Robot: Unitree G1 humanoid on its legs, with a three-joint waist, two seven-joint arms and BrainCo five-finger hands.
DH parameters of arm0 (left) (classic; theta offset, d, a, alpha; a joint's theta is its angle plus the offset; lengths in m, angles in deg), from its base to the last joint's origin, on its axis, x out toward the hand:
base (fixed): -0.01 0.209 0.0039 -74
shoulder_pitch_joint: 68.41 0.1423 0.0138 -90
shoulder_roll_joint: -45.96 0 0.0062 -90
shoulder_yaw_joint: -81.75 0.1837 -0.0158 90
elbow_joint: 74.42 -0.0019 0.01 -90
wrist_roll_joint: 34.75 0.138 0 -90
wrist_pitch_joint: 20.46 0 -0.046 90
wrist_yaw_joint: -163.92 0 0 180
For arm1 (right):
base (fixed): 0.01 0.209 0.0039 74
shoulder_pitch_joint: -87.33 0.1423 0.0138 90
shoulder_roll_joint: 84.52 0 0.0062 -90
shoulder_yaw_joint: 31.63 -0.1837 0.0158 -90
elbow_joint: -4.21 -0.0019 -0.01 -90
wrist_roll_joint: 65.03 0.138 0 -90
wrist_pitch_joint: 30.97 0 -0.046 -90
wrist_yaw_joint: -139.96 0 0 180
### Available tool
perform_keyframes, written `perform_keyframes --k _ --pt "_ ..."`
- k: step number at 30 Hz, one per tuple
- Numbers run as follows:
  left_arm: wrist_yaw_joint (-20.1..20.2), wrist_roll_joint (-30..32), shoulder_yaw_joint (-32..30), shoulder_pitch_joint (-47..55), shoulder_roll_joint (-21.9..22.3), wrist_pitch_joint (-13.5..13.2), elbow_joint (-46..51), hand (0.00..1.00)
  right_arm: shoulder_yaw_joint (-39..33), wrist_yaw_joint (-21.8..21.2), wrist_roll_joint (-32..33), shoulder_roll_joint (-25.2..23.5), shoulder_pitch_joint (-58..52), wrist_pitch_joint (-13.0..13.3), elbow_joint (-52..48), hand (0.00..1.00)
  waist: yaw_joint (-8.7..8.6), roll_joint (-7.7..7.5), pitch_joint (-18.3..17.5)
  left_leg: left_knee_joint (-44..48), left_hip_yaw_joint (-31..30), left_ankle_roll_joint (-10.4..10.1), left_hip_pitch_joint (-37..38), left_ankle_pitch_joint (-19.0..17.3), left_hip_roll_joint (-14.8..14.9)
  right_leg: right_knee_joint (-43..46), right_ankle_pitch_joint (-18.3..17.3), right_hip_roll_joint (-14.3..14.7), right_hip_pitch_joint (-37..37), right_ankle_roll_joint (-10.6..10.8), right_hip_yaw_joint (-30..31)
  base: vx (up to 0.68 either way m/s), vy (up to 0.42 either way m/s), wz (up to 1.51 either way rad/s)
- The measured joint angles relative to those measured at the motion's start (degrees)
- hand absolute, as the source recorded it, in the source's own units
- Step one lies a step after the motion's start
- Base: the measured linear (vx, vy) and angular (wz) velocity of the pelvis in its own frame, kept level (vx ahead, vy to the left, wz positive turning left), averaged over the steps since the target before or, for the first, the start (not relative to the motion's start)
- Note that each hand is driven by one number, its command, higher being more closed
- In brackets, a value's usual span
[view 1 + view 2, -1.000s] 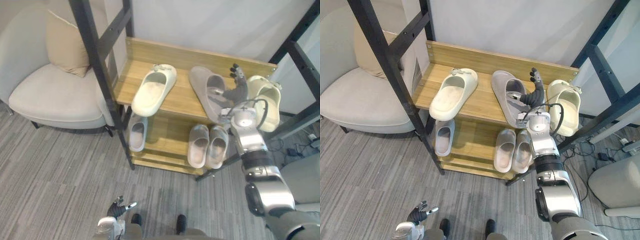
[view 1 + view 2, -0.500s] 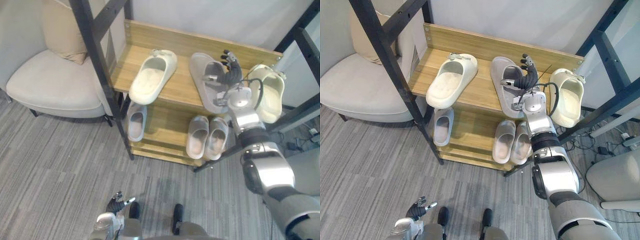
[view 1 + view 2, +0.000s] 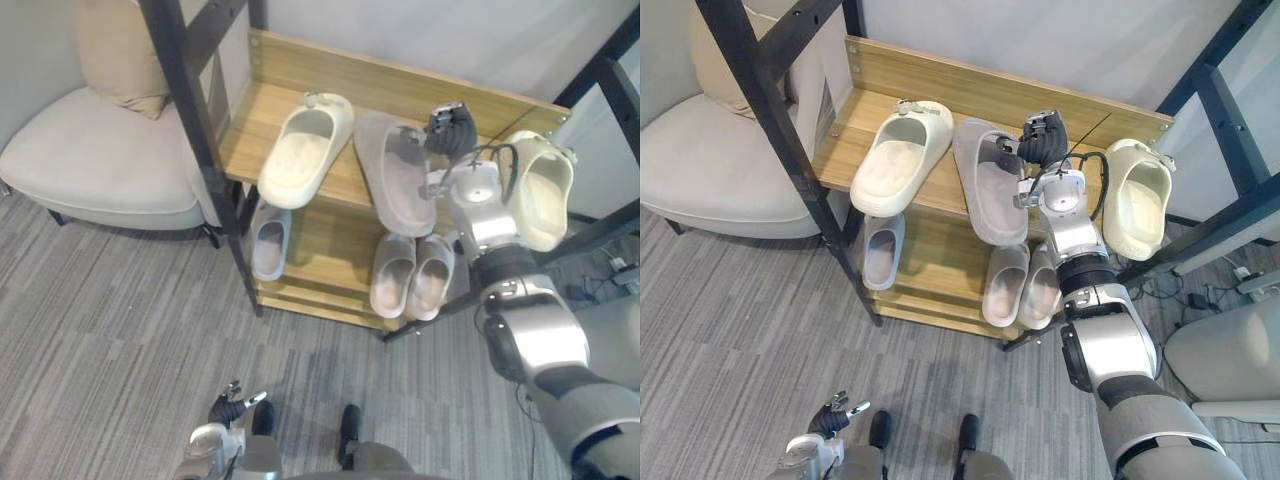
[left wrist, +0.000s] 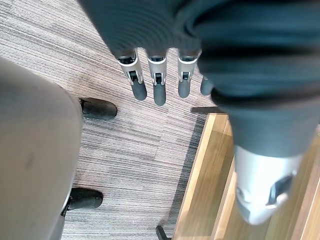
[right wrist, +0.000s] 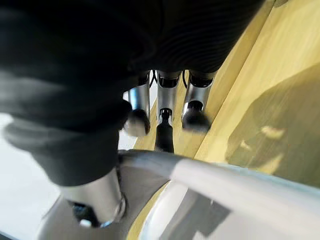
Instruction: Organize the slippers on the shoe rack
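The wooden shoe rack (image 3: 300, 75) carries a cream slipper (image 3: 305, 150) on the left of its top shelf. Beside it lies a grey slipper (image 3: 392, 180), its heel over the shelf's front edge. My right hand (image 3: 450, 128) is at this slipper's far end, fingers (image 5: 165, 130) curled round its strap (image 5: 225, 185). A second cream slipper (image 3: 540, 190) lies at the rack's right end. On the lower shelf sit a small grey slipper (image 3: 268, 250) and a beige pair (image 3: 412, 275). My left hand (image 3: 232, 408) hangs low over the floor, fingers (image 4: 157, 92) straight.
A pale armchair (image 3: 100, 170) with a tan cushion (image 3: 120, 55) stands left of the rack. A black frame post (image 3: 190, 120) crosses in front of the rack's left end, and another black frame (image 3: 600, 70) stands at the right. Grey carpet (image 3: 120, 340) lies in front.
My right hand's fingers have curled shut on the grey slipper's strap. The grey slipper has swung left, closer to the cream slipper. The camera has shifted a little.
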Motion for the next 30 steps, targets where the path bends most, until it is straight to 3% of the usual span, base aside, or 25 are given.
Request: perform_keyframes --k 5,13,19,30 --pt "0.0 0.0 -0.1 0.0 0.0 0.0 0.0 0.0 0.9 -0.1 0.3 0.0 -1.9 0.4 -4.2 1.0 -0.13 0.0 0.0 0.1 0.1 0.0 0.0 0.0 0.1 0.0 0.0 0.0 0.0 0.0 0.1 0.0 0.0 0.0" --pt "0.0 0.2 -1.9 0.6 0.4 0.1 0.0 0.0 0.8 0.4 0.3 -0.5 -19.1 2.5 -28.1 1.0 -1.27 -0.01 -0.1 0.2 0.3 -0.1 0.4 0.0 0.1 0.3 0.0 0.1 0.3 0.1 0.1 0.0 0.0 0.0" --pt "0.1 2.6 -2.2 1.5 0.4 0.3 -0.3 0.0 -3.0 1.5 -1.4 -4.0 -34.7 5.0 -46.8 1.0 -3.25 0.26 -1.3 1.7 1.1 -0.4 1.1 -1.4 0.4 0.3 -0.6 0.1 1.3 0.9 1.0 0.0 0.0 -0.06" --pt "0.2 4.8 -2.1 3.0 1.2 0.4 -1.5 0.0 -3.3 0.2 -4.8 -10.4 -53.3 9.7 -62.3 1.0 -4.99 1.62 -5.3 1.8 1.2 -0.5 3.2 -1.6 0.6 0.3 -0.9 0.3 3.3 1.2 1.0 0.0 -0.001 -0.01"
